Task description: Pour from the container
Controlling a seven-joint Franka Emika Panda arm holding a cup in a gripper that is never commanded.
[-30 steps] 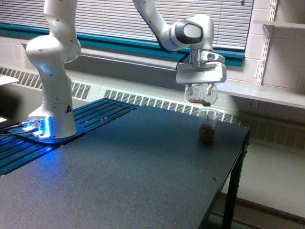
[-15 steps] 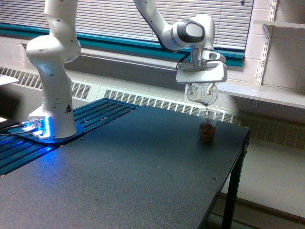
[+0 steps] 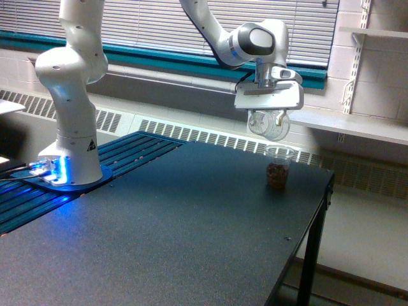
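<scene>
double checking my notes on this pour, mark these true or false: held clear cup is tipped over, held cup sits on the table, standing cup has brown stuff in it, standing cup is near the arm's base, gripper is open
1. The small clear plastic cup in the white gripper is tipped sideways. True.
2. That held cup rests on the black table. False: it hangs in the air above the other cup.
3. The narrower clear cup standing on the table holds brown material. True.
4. The standing cup is beside the arm's white base. False: it stands far off, near the table's edge at the exterior view's right.
5. The gripper is open. False: it is shut on the cup.
</scene>
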